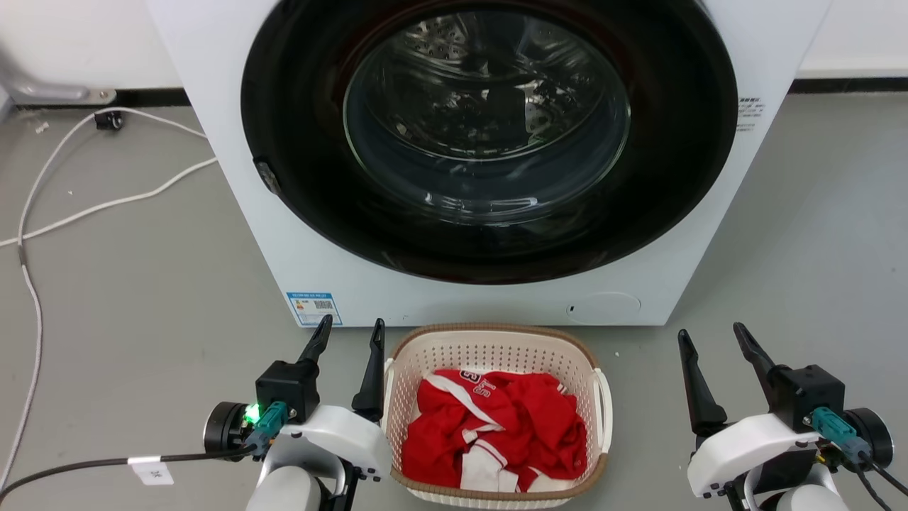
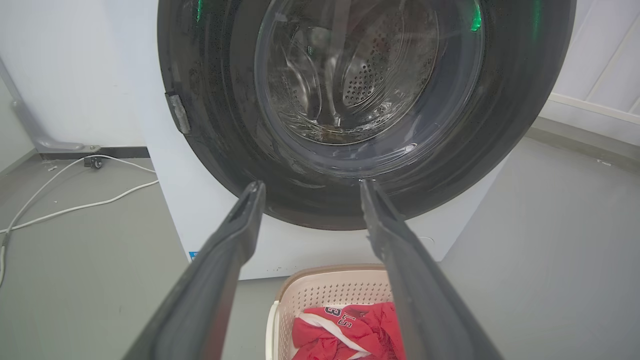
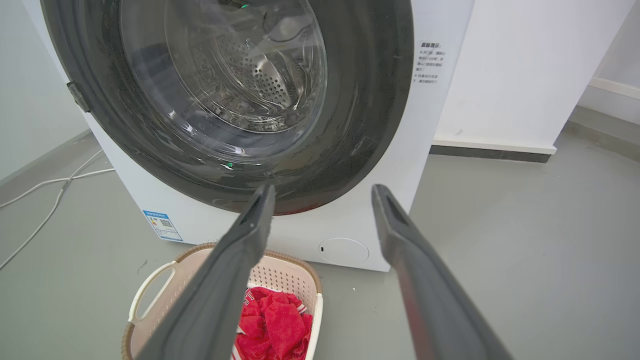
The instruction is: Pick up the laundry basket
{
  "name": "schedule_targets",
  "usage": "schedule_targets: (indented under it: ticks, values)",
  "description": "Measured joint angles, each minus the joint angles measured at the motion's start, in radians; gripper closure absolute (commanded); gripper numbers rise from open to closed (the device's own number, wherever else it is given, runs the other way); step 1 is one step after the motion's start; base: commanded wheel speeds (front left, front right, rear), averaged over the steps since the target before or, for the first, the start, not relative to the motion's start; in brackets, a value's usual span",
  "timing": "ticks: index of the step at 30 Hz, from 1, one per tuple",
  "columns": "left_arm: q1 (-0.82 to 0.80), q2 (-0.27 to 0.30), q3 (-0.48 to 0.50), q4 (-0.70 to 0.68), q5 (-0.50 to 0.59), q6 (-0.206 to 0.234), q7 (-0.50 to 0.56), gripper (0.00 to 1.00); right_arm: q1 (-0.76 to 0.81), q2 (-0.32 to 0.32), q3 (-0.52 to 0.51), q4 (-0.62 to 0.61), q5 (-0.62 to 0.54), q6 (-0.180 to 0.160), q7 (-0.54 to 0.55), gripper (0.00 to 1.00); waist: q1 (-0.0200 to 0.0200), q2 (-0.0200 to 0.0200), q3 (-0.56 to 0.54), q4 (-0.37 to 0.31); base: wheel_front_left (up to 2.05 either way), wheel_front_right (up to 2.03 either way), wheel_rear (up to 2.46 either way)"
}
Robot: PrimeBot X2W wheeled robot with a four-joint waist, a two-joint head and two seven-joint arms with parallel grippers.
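Observation:
The laundry basket point(image 1: 489, 351) is cream-white perforated plastic with a brown woven-look rim and white side handles. It stands on the grey floor just before the washing machine, holding red and white clothes point(image 1: 496, 426). My left gripper point(image 1: 351, 328) is open just left of the basket, its right finger close beside the left handle. Well to the right of the basket, my right gripper point(image 1: 709, 333) is open, with bare floor between them. The basket point(image 2: 325, 287) lies low between the left fingers in the left wrist view. The basket point(image 3: 280, 272) sits at the lower left of the right wrist view.
A white front-loading washing machine point(image 1: 298, 234) with a closed dark round door point(image 1: 489, 135) rises right behind the basket. White cables point(image 1: 106, 202) trail over the floor at the left. A wall with a dark skirting point(image 1: 844, 84) runs along the back.

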Motion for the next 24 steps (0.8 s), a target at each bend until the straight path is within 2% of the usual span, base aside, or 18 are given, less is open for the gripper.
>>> schedule_targets:
  ticks: [12,24]
  values:
    - [-0.114,0.000,0.001,0.166,-0.040,-0.018,-0.001,0.00,-0.087,0.000,0.002,0.136,0.023,0.000,-0.014,0.00,0.0000,0.0000,0.184,-0.008,0.00,0.00,0.00]
    - [-0.332,0.004,0.030,0.388,-0.065,-0.062,-0.001,0.00,-0.292,0.000,0.025,0.342,0.051,0.000,-0.051,0.00,0.0001,0.0000,0.426,-0.021,0.00,0.00,0.00]
